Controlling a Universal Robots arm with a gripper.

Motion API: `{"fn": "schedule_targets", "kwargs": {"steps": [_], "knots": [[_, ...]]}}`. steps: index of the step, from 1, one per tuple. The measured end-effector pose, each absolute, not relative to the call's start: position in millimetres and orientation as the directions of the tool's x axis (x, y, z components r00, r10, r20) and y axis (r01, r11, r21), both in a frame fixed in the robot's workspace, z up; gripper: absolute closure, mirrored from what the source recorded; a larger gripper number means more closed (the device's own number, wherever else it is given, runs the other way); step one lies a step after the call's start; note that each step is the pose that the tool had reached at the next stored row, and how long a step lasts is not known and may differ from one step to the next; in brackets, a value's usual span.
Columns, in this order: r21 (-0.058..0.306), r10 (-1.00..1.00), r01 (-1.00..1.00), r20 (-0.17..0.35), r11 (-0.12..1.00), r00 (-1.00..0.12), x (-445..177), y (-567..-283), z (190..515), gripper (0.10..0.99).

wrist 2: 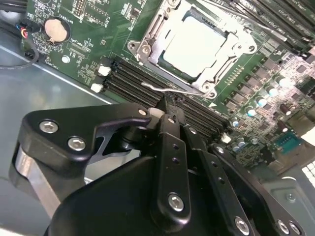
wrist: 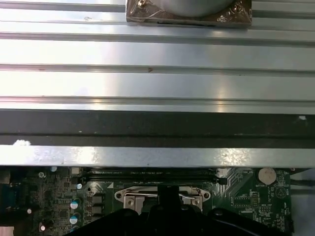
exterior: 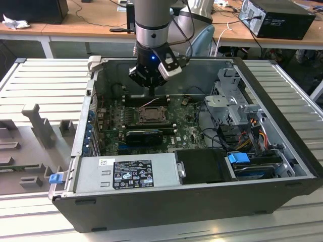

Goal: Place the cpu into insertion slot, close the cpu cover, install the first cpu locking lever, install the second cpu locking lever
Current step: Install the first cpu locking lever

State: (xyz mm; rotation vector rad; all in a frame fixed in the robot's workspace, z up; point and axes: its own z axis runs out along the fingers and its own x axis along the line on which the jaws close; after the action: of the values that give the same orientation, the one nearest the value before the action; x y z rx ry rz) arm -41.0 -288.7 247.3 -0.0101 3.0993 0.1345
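The cpu (wrist 2: 194, 42) lies flat in the insertion slot (exterior: 151, 115), near the middle of the green motherboard (wrist 2: 88, 19) inside the open computer case (exterior: 166, 201). In the second wrist view it is a small, smooth square of pale silver-beige, its plain top showing through the window of the cpu cover (wrist 2: 150, 42). The cover is a thin silvery metal frame with bent tabs at its corners. It lies down over the socket and borders the chip on all sides. A thin wire locking lever (wrist 2: 155, 87) runs along the socket's edge on the side nearest the long black memory slots (wrist 2: 128, 81). The gripper (wrist 2: 171, 101) hangs straight down over this spot, its black fingers drawn together with no gap showing at the tips. The tips sit right at the lever wire; whether they pinch it or merely touch it cannot be told. In the exterior view the gripper (exterior: 151, 92) reaches into the case just beyond the socket. A round coin battery (wrist 2: 55, 29) sits on the board well apart from the socket.
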Motion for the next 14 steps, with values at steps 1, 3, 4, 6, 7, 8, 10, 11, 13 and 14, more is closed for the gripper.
{"fn": "schedule_targets", "kwargs": {"steps": [1,3,4,6,7,8,10,11,13,14], "knots": [[0.090,-0.005,-0.009,-0.040,0.996,-0.999,-41.0,-288.6,246.3,0.980],[0.093,-0.005,-0.009,-0.040,0.996,-0.999,-40.6,-288.6,243.8,0.980],[0.094,-0.005,-0.009,-0.040,0.996,-0.999,-40.2,-288.6,241.8,0.980],[0.094,-0.005,-0.009,-0.040,0.995,-0.999,-39.7,-288.6,237.9,0.980],[0.095,-0.006,-0.010,-0.040,0.995,-0.999,-39.6,-288.6,236.5,0.980],[0.098,-0.007,-0.011,-0.040,0.995,-0.999,-39.4,-288.6,235.1,0.980],[0.104,-0.008,-0.012,-0.039,0.994,-0.999,-38.9,-288.6,233.2,0.980],[0.105,-0.010,-0.014,-0.039,0.994,-0.999,-38.4,-288.6,232.4,0.980],[0.105,-0.017,-0.021,-0.037,0.994,-0.999,-36.2,-288.6,230.6,0.980],[0.105,-0.023,-0.027,-0.036,0.994,-0.999,-34.8,-288.6,229.2,0.980]]}}
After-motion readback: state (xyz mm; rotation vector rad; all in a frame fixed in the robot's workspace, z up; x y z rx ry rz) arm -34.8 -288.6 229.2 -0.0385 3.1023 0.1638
